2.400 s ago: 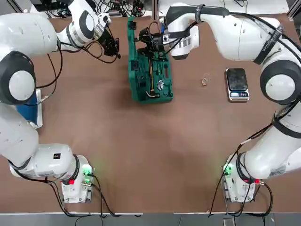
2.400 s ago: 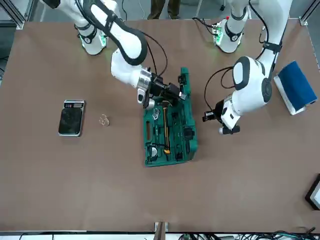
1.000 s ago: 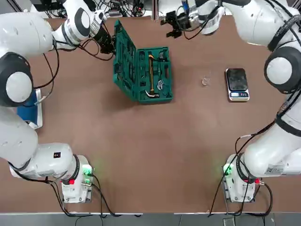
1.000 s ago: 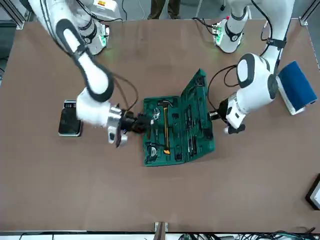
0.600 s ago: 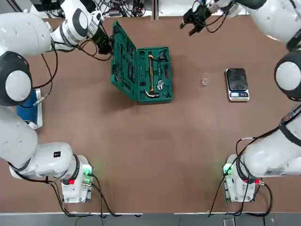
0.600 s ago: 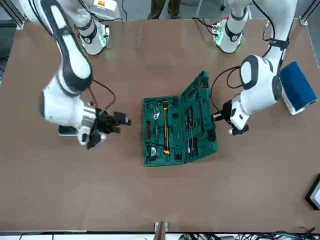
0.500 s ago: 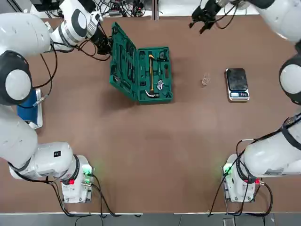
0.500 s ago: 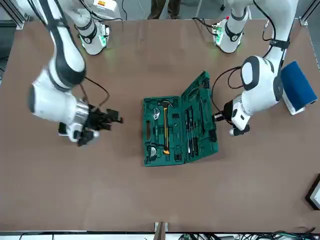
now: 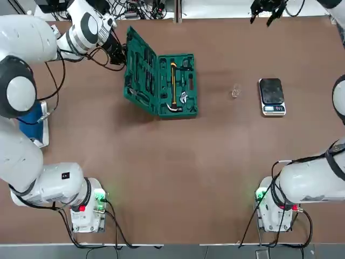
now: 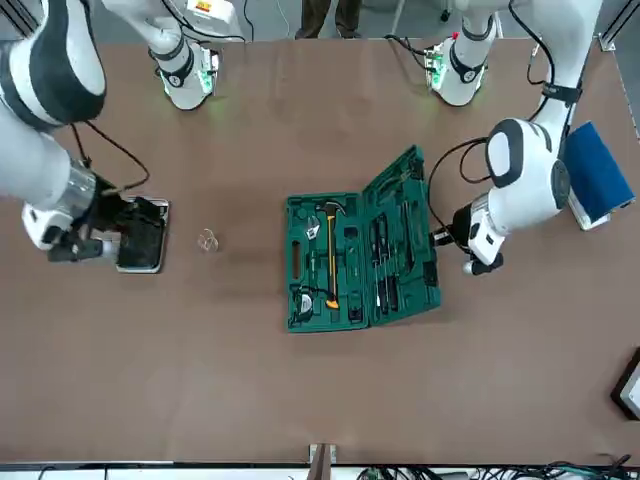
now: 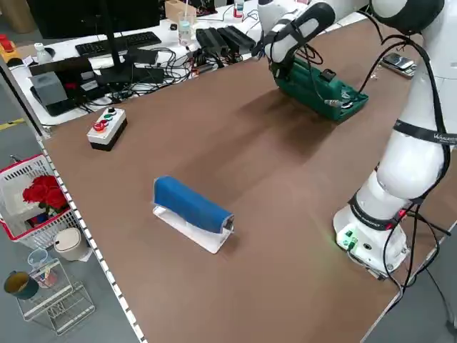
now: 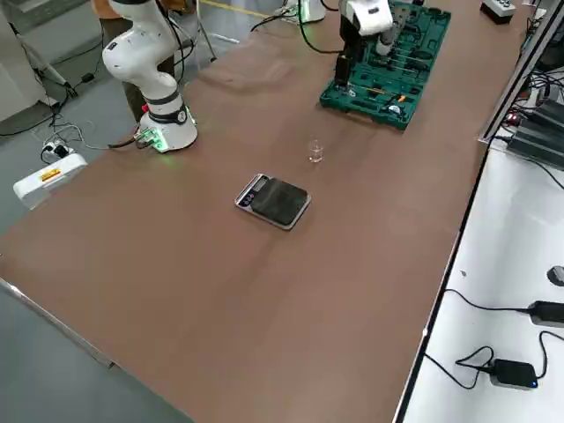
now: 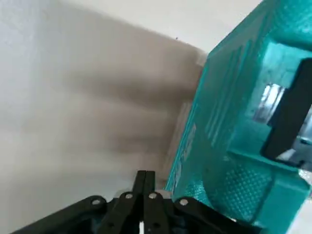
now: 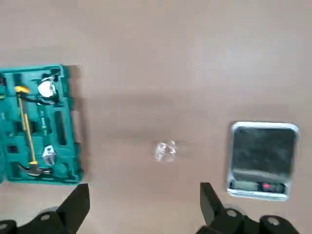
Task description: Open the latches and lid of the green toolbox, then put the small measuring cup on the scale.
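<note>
Two Franka arms are working over a brown table (image 9: 178, 178). At upper centre-left of the top view, the green toolbox (image 9: 178, 85) is lying open, a yellow-handled hammer (image 9: 173, 86) and a wrench (image 9: 184, 97) resting in its base half. The lid (image 9: 139, 70) is standing tilted outward on the base's left edge, its moulded slots with pliers and screwdrivers facing up and to the right. The left gripper (image 9: 116, 52) is sitting just beside the lid's outer face at upper left; its own wrist view shows the fingers (image 13: 145, 187) pressed together, gripping nothing, with the lid's textured green shell close alongside. The right gripper (image 9: 265, 9) is hovering at the upper right edge of the top view, above the far end of the table; in its wrist view the fingers (image 14: 77, 204) are spread wide and empty, with only the cup showing between them below. The scale (image 9: 271, 96) is lying at right of centre, display strip toward the bottom of the frame, its platform bare. The small measuring cup (image 9: 235, 92) is standing on the table between toolbox and scale, nearer the scale and apart from both.
</note>
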`<move>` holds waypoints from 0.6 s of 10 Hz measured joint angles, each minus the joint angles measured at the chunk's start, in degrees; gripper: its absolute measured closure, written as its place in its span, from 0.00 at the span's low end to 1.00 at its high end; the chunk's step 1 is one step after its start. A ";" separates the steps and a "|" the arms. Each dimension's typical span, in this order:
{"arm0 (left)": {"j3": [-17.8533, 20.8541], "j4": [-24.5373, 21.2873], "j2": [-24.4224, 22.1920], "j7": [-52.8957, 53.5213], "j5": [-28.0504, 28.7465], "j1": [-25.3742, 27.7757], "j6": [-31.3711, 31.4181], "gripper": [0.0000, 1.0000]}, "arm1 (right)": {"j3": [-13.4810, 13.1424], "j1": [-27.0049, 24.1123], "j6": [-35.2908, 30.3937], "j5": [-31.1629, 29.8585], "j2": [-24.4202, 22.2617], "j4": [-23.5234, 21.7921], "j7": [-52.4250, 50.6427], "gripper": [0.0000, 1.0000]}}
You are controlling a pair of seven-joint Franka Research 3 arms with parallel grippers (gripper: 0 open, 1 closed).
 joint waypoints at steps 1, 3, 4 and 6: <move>0.01 0.00 0.25 0.27 0.48 0.38 0.00 0.99 | -0.15 -0.01 -1.21 -2.88 -0.74 1.24 0.84 0.00; 0.03 0.00 0.51 0.38 1.67 0.62 0.03 0.99 | -0.30 0.00 -1.79 -8.46 -2.00 1.73 1.50 0.00; 0.03 0.00 0.53 0.37 1.93 0.62 0.03 0.99 | -0.39 0.00 -2.34 -9.07 -2.47 1.79 1.68 0.00; 0.07 -0.17 0.69 0.87 1.99 0.90 0.03 0.99 | -0.55 0.00 -3.33 -9.19 -2.71 1.75 1.75 0.00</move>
